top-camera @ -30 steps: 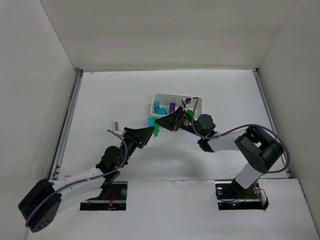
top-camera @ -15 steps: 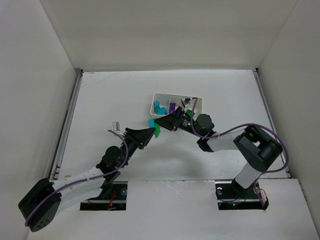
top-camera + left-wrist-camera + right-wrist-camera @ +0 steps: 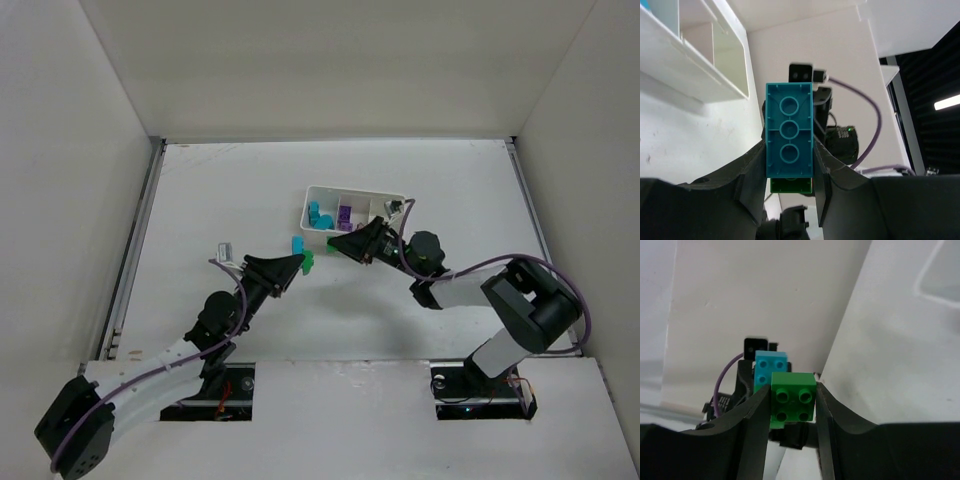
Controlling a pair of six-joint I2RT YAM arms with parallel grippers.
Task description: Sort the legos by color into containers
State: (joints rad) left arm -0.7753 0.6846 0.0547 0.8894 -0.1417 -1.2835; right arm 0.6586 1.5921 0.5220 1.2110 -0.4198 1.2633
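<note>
Tray (image 3: 352,189) lies just beyond the right gripper (image 3: 336,243), which is clamped on a green brick (image 3: 793,399). The right arm is the nearer one, and the right-end compartment (image 3: 384,203), partly hidden, looks like green's slot. Left gripper (image 3: 297,262) is clamped on a cyan brick (image 3: 789,129) – long axis running out past the fingertips, tray up and to its right – with a green piece (image 3: 790,186) behind it.

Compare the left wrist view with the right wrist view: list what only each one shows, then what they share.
Left wrist only: the teal brick from its hollow underside, clamped in the left gripper, and the white tray with compartments visible. Right wrist only: the green brick showing four studs, clamped in the right gripper. Both: a teal and a green brick, one behind the other.
</note>
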